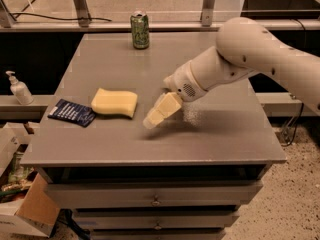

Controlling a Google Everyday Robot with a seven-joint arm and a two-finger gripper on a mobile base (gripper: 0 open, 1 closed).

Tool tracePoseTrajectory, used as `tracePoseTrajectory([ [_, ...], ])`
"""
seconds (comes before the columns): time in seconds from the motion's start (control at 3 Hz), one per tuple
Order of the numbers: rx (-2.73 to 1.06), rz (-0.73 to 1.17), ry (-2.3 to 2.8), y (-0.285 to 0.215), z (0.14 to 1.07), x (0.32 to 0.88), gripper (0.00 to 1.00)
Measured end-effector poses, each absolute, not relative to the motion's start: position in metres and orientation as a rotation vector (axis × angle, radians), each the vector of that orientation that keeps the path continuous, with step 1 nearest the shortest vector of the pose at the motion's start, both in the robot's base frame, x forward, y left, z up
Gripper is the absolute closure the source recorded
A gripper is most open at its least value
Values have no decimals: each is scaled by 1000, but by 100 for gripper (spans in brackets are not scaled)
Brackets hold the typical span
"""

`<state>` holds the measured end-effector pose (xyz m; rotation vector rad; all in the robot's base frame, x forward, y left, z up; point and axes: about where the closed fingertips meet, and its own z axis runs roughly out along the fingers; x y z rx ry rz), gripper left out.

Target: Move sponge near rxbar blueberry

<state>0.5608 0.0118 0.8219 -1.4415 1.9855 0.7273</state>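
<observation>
The pale yellow sponge [114, 102] lies flat on the grey table [200, 134], left of centre. The dark navy rxbar blueberry [72, 112] lies just left of it, close to the table's left edge, with no visible gap between them. My gripper [154, 118] hangs just above the table a short way right of the sponge, apart from it and holding nothing. Its yellowish fingers [167, 105] point down and to the left.
A green drink can [140, 30] stands at the back of the table. A white pump bottle [18, 88] sits on a ledge to the left. Cardboard boxes [25, 209] lie on the floor at lower left. Drawers run below the tabletop.
</observation>
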Motion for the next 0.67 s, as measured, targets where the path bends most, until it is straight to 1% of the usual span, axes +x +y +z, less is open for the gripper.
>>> tracePoseTrajectory([
  [0.33,-1265,831,1984,-35,809,567,0],
  [0.67,-1241,844,1987,-42,810,568,0],
])
